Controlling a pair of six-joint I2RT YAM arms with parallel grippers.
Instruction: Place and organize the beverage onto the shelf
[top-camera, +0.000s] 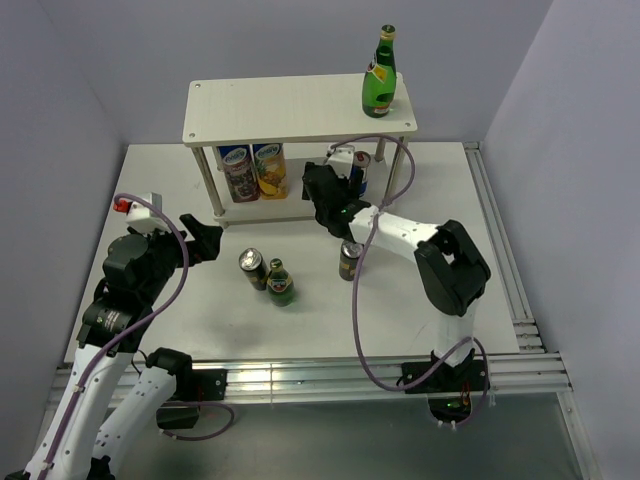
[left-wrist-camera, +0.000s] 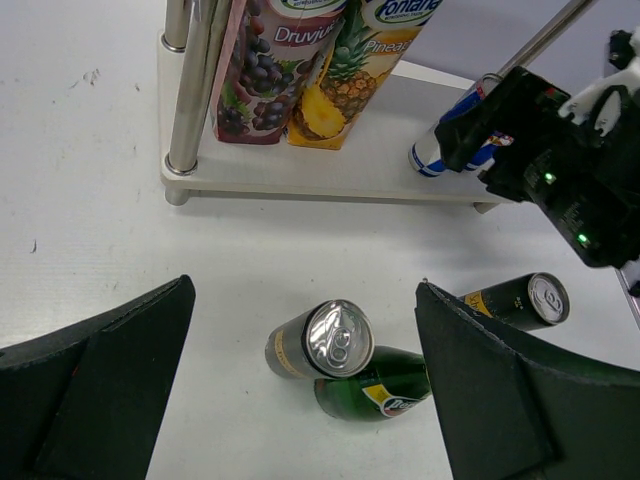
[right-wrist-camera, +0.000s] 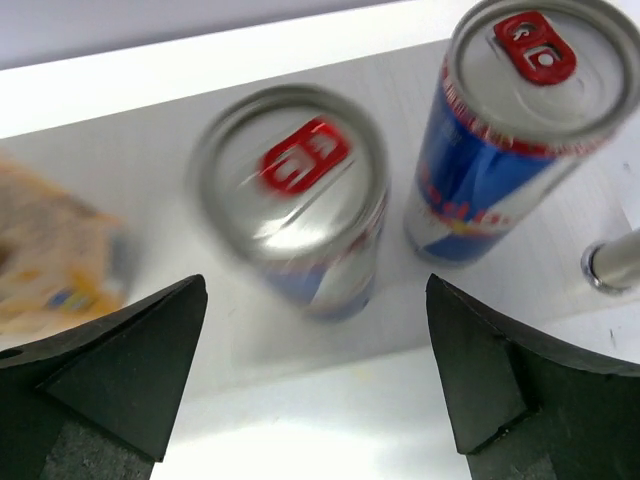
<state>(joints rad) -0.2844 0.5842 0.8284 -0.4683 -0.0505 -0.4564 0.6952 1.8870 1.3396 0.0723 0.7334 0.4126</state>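
Left end effector (left-wrist-camera: 305, 288) is spread and empty. A dark can (top-camera: 253, 268) and green bottle (top-camera: 281, 284) stand upright on the surface (top-camera: 310, 330) just to its right, nearest this arm. Right end effector (right-wrist-camera: 315, 285), also spread, faces two blue cans (right-wrist-camera: 290, 200) on the shelf's (top-camera: 280, 110) lower board.

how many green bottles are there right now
2. One bottle stands at the right end of the shelf's top board. The other bottle is on the table beside a dark can. The lower board is partly hidden.
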